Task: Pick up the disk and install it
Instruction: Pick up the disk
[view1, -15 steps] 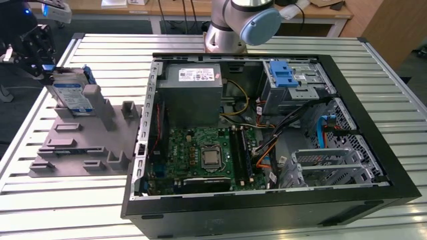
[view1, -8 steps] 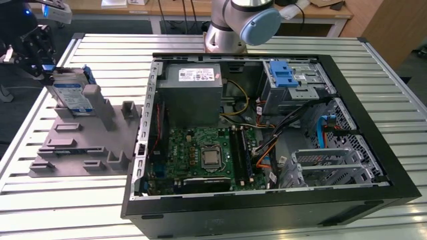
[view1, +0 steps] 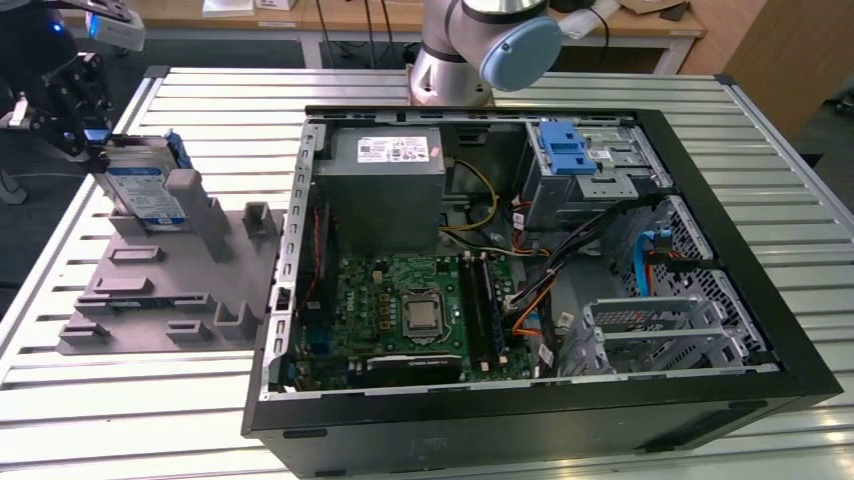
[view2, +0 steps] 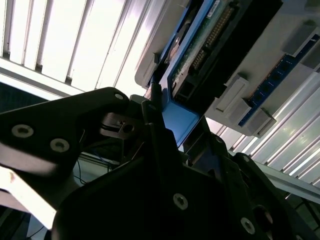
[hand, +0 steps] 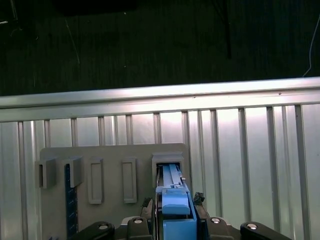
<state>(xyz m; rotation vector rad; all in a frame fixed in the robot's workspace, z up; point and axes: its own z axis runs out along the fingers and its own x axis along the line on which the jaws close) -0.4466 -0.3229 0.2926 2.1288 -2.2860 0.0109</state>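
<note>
The disk (view1: 140, 185) stands on edge in a slot of the grey holder (view1: 174, 290), at the exterior view's left, its white-and-blue label facing the camera. My gripper (view1: 91, 135) sits at the disk's upper far end. In the first wrist view my gripper (hand: 173, 207) has its black fingers (hand: 148, 210) pressed on both sides of the disk's blue bracket (hand: 172, 200). The second wrist view shows the blue bracket (view2: 180, 120) at the fingers and the disk's green circuit board (view2: 200, 55) resting in the holder.
An open computer case (view1: 534, 400) fills the middle of the slatted table (view1: 747, 150). Inside are a grey metal box (view1: 387, 175), a motherboard (view1: 414, 310) and a silver cage with a blue latch (view1: 567, 150). The arm's base (view1: 467, 50) stands behind the case.
</note>
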